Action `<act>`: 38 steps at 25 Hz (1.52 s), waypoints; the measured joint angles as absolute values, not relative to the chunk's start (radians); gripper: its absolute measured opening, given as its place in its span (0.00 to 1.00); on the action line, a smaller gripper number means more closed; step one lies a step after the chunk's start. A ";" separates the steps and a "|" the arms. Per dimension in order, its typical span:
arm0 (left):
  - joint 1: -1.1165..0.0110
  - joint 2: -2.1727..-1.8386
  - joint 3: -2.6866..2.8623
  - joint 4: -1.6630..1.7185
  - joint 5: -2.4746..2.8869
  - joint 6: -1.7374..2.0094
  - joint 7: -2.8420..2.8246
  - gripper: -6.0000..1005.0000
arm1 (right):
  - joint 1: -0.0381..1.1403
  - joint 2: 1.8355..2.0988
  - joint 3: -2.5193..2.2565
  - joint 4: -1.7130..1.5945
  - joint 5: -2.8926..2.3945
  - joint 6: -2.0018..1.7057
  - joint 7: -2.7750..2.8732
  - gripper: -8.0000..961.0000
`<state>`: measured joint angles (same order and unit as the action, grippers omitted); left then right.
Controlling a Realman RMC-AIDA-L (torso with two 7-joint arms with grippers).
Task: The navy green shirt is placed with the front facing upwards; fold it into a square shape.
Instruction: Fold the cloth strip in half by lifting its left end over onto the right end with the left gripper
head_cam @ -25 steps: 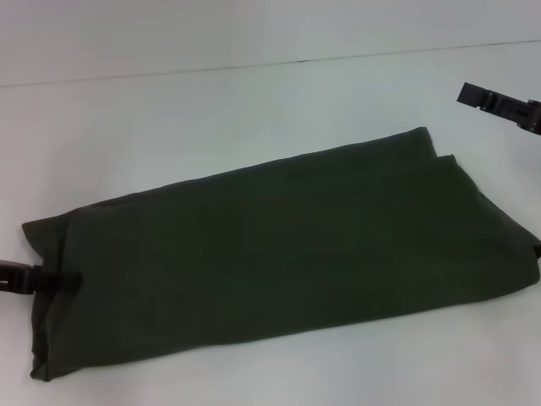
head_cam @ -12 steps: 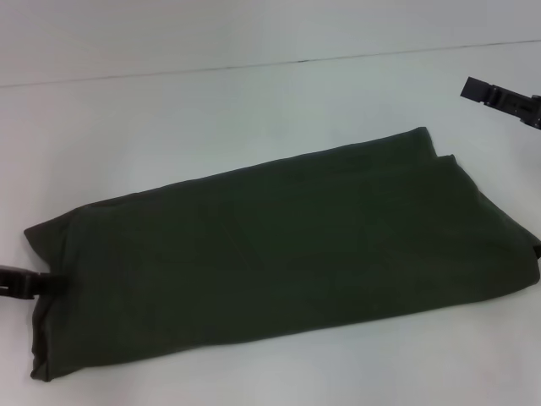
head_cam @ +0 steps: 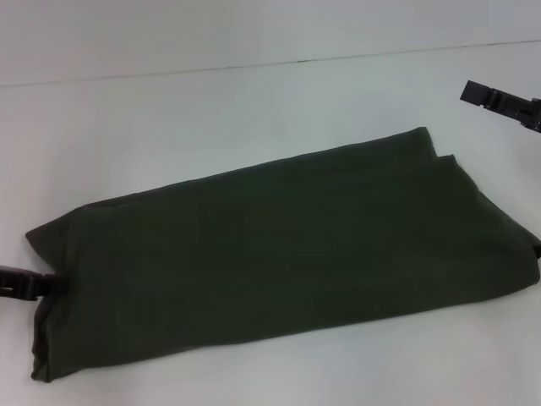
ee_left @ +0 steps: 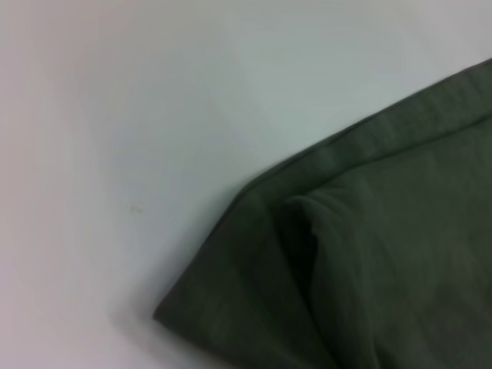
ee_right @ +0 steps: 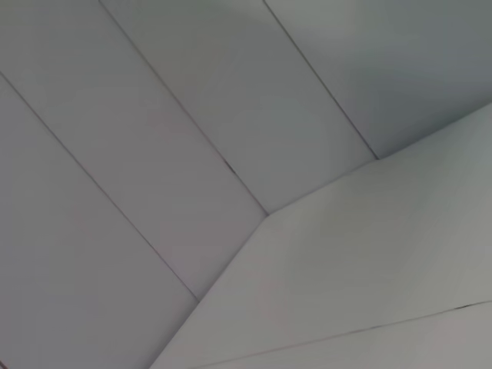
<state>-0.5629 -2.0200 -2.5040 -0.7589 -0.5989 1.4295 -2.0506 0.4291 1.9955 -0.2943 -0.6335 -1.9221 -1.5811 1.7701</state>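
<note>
The navy green shirt point(head_cam: 279, 245) lies on the white table as a long folded strip, running from near left to far right, with no letters showing. My left gripper point(head_cam: 34, 283) reaches in from the left border and touches the strip's left end. In the left wrist view a corner of the shirt point(ee_left: 384, 254) shows a hem and a small tucked fold. My right gripper point(head_cam: 494, 99) hovers at the far right, above and behind the strip's right end, apart from the cloth. The right wrist view shows no shirt.
The white table point(head_cam: 211, 110) spreads around the shirt, with its far edge point(head_cam: 254, 66) meeting a pale wall. Wall panels and a table corner point(ee_right: 265, 215) fill the right wrist view. The strip's right end point(head_cam: 528, 254) reaches the view's border.
My left gripper has drawn back leftward off the shirt's left end, now only meeting its edge. The right gripper has shifted slightly to the right.
</note>
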 joint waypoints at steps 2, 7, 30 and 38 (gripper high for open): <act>-0.563 -2.020 -2.504 -0.761 -0.599 1.429 -2.050 0.07 | 0.427 1.996 -0.295 -0.634 -1.921 -1.581 1.770 0.95; -0.561 -2.016 -2.522 -0.768 -0.612 1.424 -2.043 0.06 | 0.425 1.998 -0.294 -0.633 -1.921 -1.581 1.760 0.95; -0.540 -1.998 -2.543 -0.827 -0.645 1.455 -2.095 0.06 | 0.424 2.005 -0.296 -0.626 -1.931 -1.581 1.748 0.95; -0.543 -1.997 -2.536 -0.825 -0.641 1.456 -2.110 0.24 | 0.424 2.002 -0.296 -0.631 -1.927 -1.587 1.754 0.95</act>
